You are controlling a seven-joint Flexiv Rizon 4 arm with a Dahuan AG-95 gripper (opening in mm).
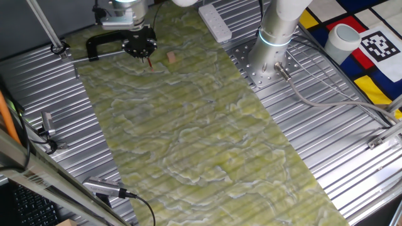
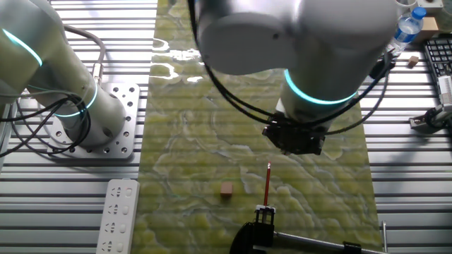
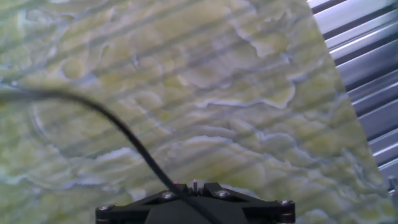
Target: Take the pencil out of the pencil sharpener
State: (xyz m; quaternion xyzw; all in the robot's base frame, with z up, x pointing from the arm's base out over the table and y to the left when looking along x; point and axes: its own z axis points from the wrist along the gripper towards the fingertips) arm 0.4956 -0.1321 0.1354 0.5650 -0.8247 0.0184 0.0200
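Observation:
My gripper (image 1: 144, 53) hangs over the far left part of the green marbled mat (image 1: 201, 132). It is shut on nothing; the pencil (image 1: 149, 62), a thin dark-red stick, is held by the black clamp beside the gripper. In the other fixed view the pencil (image 2: 268, 182) sticks out of the clamp below the gripper (image 2: 281, 153). In the hand view only its pinkish end (image 3: 195, 182) shows by the jaws. The pencil sharpener (image 1: 171, 57), a small tan block, lies on the mat apart from the pencil, a short way to the right; it also shows in the other fixed view (image 2: 226, 188).
A black C-shaped clamp (image 1: 105, 43) lies just left of the gripper at the mat's edge. A white power strip (image 1: 215, 22) lies at the far edge. The arm's base (image 1: 276, 34) stands on the right. A black cable (image 3: 124, 130) crosses the hand view.

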